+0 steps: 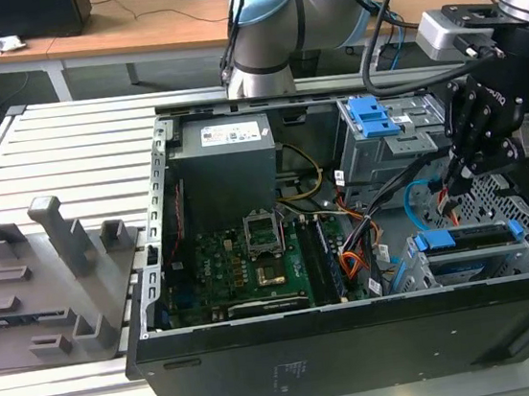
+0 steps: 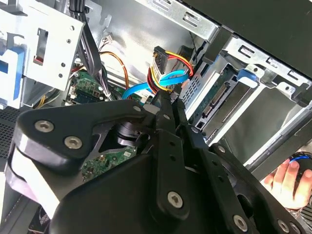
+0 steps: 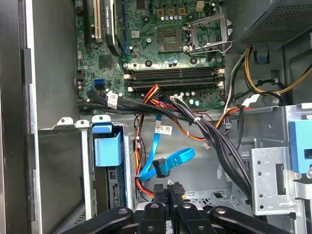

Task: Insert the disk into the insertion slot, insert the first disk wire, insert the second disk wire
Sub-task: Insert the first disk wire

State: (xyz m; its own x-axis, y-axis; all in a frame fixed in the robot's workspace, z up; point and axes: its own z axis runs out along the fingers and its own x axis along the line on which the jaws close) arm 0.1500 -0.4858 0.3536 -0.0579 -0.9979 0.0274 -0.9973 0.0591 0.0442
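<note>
Inside the open computer case [image 1: 359,341], the hand [image 3: 168,187] pinches a wire plug [image 3: 160,169] beside the seated disk [image 1: 467,239].

I'm working in a robotics lab: an opened computer case [image 1: 360,350] sits on a slatted aluminium tabletop [image 1: 55,146], with a grey jig block [image 1: 48,282] at nine o'clock. The robot arm [image 1: 267,24] stands at twelve, with cable-strewn wooden desks [image 1: 141,15] behind.

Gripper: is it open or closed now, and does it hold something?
Gripper: closed, apparently pinching the black plug of the red and yellow wire.
</note>
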